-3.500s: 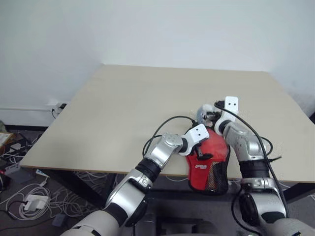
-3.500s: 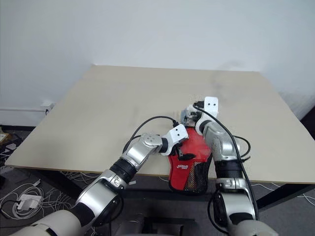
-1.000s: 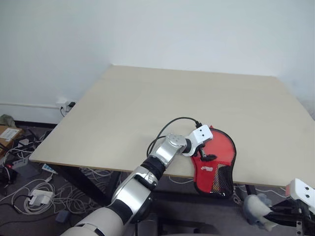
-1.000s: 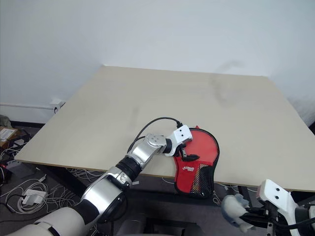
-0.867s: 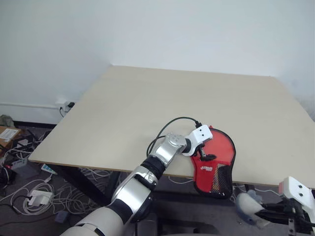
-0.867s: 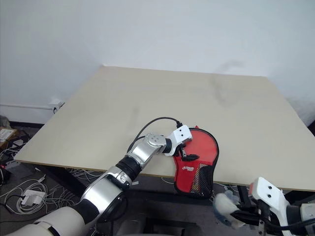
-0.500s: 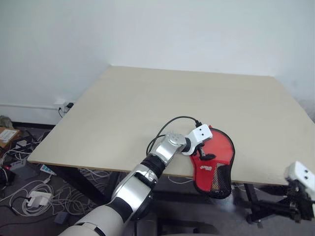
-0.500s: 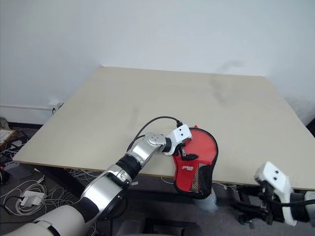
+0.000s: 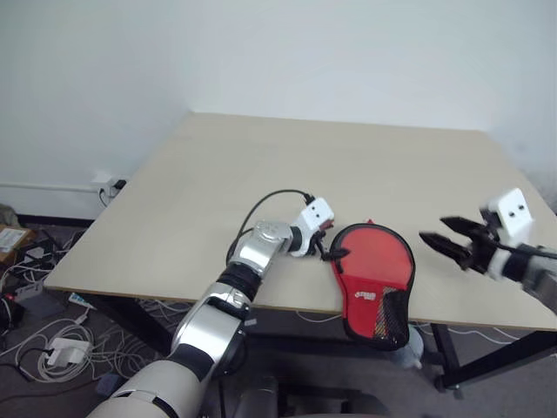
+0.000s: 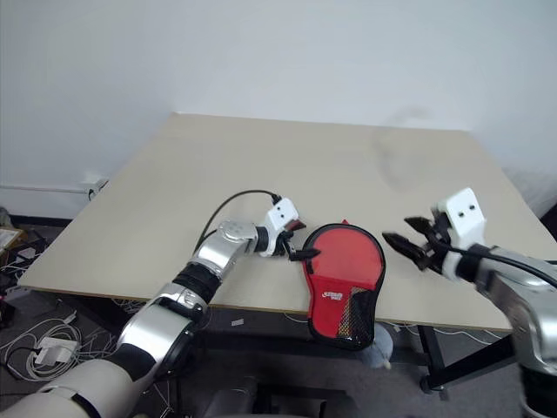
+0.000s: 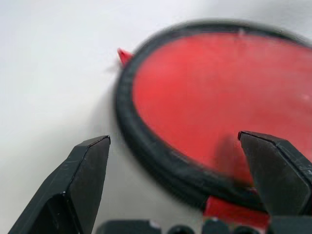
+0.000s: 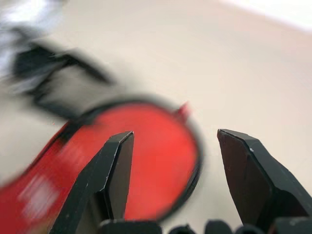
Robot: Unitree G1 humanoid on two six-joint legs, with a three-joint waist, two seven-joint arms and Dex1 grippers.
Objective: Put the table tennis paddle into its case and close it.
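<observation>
Around your desk: wall, floor and cables

You are looking at a pale beige desk (image 9: 261, 174) standing against a plain white wall (image 9: 261, 52), its dark metal leg (image 9: 487, 366) showing under the near right corner. A white socket (image 9: 103, 185) is sitting low on the wall just beside the desk's far left corner. On the grey floor (image 9: 130, 348) to the left, white and black cables (image 9: 35, 348) are lying in a loose tangle with a small white box (image 9: 61, 355) among them, and a brown cardboard piece (image 9: 9, 239) is lying at the far left edge.
</observation>
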